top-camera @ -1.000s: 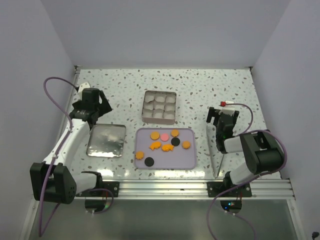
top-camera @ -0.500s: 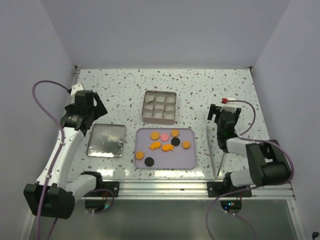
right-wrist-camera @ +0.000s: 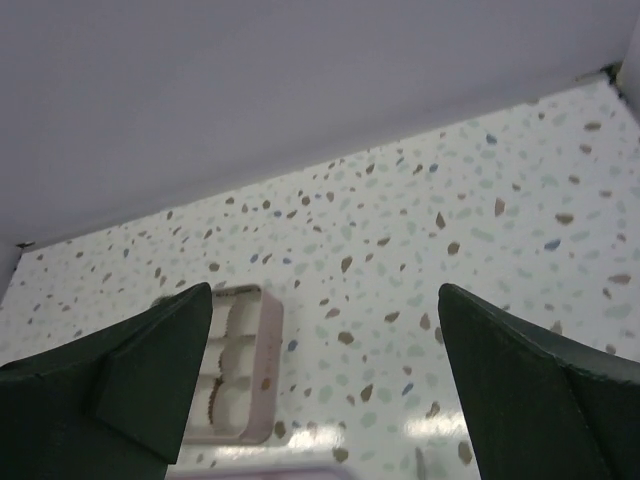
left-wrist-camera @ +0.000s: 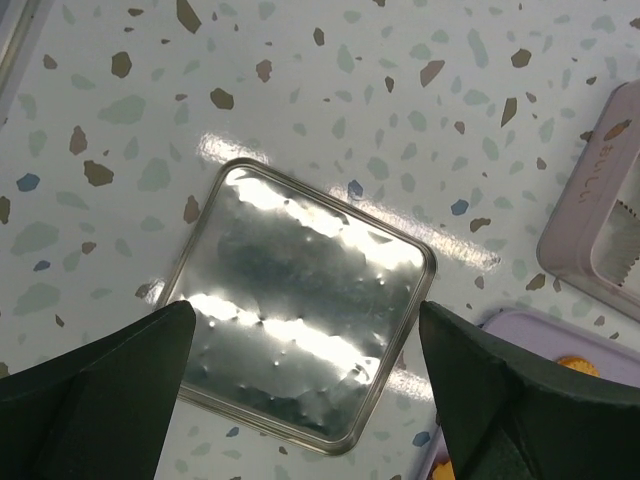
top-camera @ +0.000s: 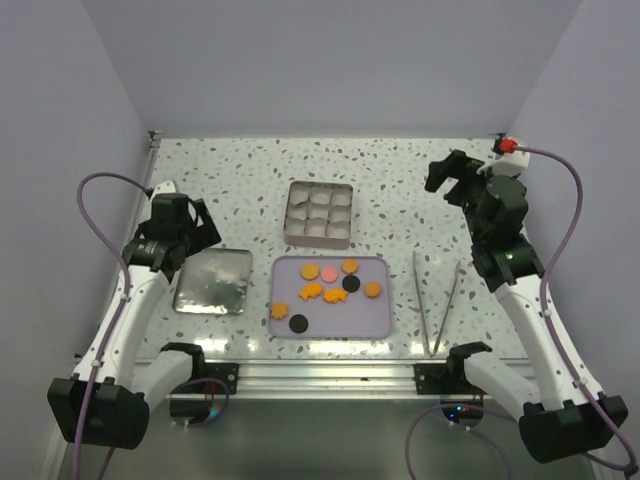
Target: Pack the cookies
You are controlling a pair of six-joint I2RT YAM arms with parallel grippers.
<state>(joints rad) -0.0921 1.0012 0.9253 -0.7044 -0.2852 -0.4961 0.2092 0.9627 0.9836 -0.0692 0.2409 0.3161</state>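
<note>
Several cookies lie on the lavender tray [top-camera: 380, 318]: orange rounds [top-camera: 310, 272] and fish-like ones [top-camera: 309, 292], one pink [top-camera: 328, 273], two black [top-camera: 351, 283]. The metal tin [top-camera: 319, 213] with white compartments stands behind the tray. My left gripper [top-camera: 192, 240] is open and empty, above the square metal lid [top-camera: 212, 281]; in the left wrist view the lid [left-wrist-camera: 300, 250] lies between my fingers [left-wrist-camera: 100, 390]. My right gripper [top-camera: 447, 176] is open and empty, raised at the back right. The right wrist view shows the tin [right-wrist-camera: 235, 370] far below.
Metal tongs [top-camera: 422, 300] lie on the table right of the tray. Grey walls close in the left, back and right. In the left wrist view the tin's corner [left-wrist-camera: 600, 240] and the tray's edge [left-wrist-camera: 520, 325] show at right.
My right arm has lifted from beside the tongs and swung up toward the back right, uncovering the tongs. My left gripper has shifted slightly near the lid.
</note>
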